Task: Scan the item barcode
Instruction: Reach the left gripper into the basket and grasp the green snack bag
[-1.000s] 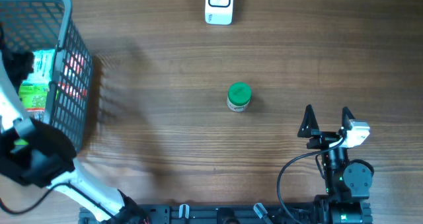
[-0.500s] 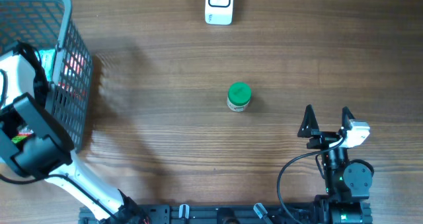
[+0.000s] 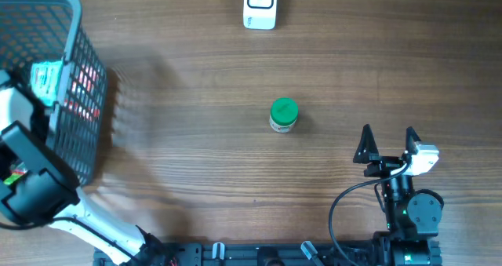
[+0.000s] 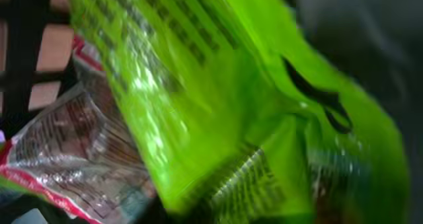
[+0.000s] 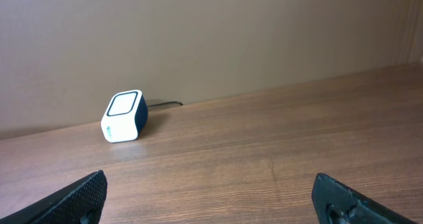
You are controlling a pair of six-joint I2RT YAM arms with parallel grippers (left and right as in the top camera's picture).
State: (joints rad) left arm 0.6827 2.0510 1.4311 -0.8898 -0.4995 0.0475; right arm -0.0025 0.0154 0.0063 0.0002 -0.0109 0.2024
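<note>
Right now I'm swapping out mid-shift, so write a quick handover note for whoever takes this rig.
Left pincer: shut, apparently on a green packet inside the basket, far left.
Right pincer: open, empty, near right.
Scanner: far edge, centre; green-lidded jar stands mid-scene.
Done: packet apparently gripped.
To do: lift it out, show its barcode to the scanner.

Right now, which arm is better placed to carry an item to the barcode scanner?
Left. The left tool sits inside the grey mesh basket, shut on a shiny green plastic packet. The right tool stands open and empty, far from the basket, with nothing to show the white box-shaped scanner.
</note>
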